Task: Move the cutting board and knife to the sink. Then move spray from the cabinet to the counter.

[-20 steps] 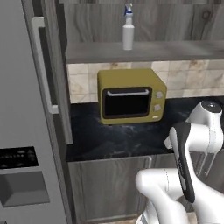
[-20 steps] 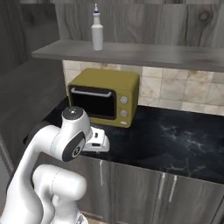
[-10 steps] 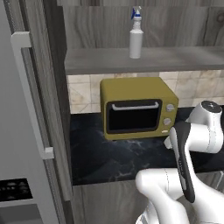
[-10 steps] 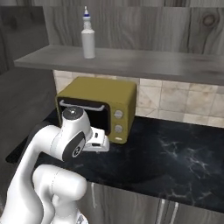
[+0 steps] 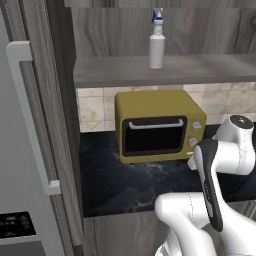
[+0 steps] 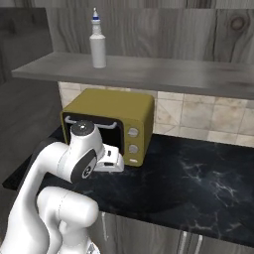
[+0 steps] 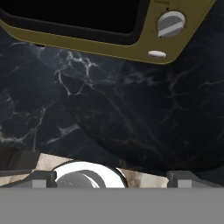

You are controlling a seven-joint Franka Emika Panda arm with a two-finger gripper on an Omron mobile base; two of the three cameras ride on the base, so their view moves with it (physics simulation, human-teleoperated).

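We see the counter (image 5: 125,185), a black worktop with faint white veins, and on it stands a yellow oven (image 5: 159,125) against a beige tiled wall (image 6: 198,116). Above the oven is the grey shelf board of the cabinet (image 6: 163,74), and the spray (image 5: 156,40) stands upright on this shelf, white with a blue nozzle. In the left base view a tall grey refrigerator door (image 5: 25,150) with a long handle takes the left side.

In the hand view the two dark fingertips (image 7: 41,179) rise at the far left and far right of the bottom edge, so the fingers stand wide apart. We see a white round shape between them, and they touch nothing; below them lies bare counter and the lower front of the oven with its knob (image 7: 170,22).

The right base view shows the folded white arm (image 6: 82,158) in front of the oven.
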